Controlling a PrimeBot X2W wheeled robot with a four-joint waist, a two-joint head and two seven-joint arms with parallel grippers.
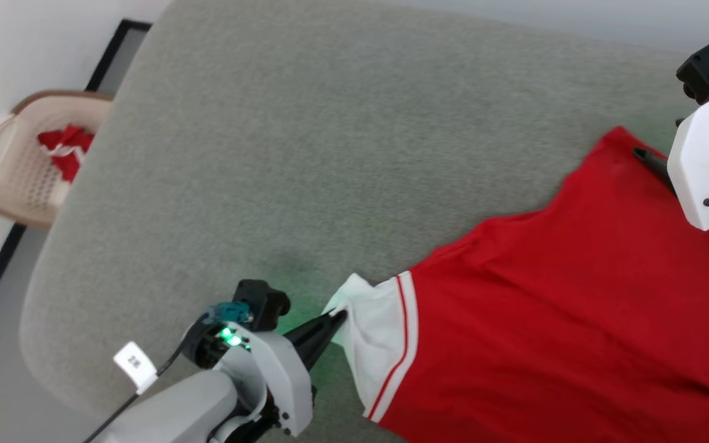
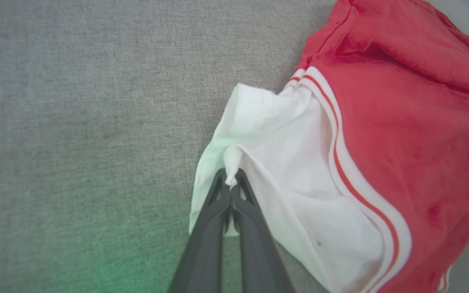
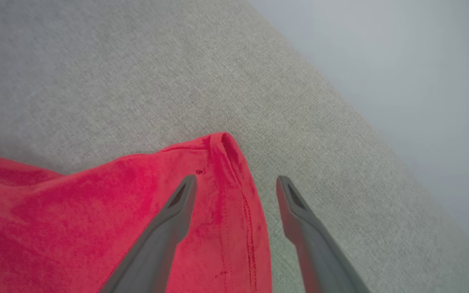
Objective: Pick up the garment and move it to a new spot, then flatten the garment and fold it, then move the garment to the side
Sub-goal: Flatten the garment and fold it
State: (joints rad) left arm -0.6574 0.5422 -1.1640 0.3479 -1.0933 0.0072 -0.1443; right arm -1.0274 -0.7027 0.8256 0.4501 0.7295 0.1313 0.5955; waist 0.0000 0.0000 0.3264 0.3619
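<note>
The garment [image 1: 576,307], a red jersey with a white sleeve [image 1: 379,332] and red-white striped trim, lies spread on the grey surface at the right. My left gripper [image 1: 337,317] is shut on the sleeve's tip; in the left wrist view its fingers [image 2: 231,185] pinch a fold of the white sleeve [image 2: 291,162]. My right gripper [image 3: 236,181] stands open over a red corner of the garment [image 3: 218,162], one finger above the cloth, the other over bare grey fabric. In the head view the right arm's white housing [image 1: 705,160] hangs above the garment's far corner.
The grey fabric-covered surface [image 1: 305,154] stretches wide to the left and back. A beige perforated basket [image 1: 28,160] with a small red-and-white cloth bundle [image 1: 65,151] stands on the floor at the far left. The surface's edge runs near the right gripper [image 3: 360,101].
</note>
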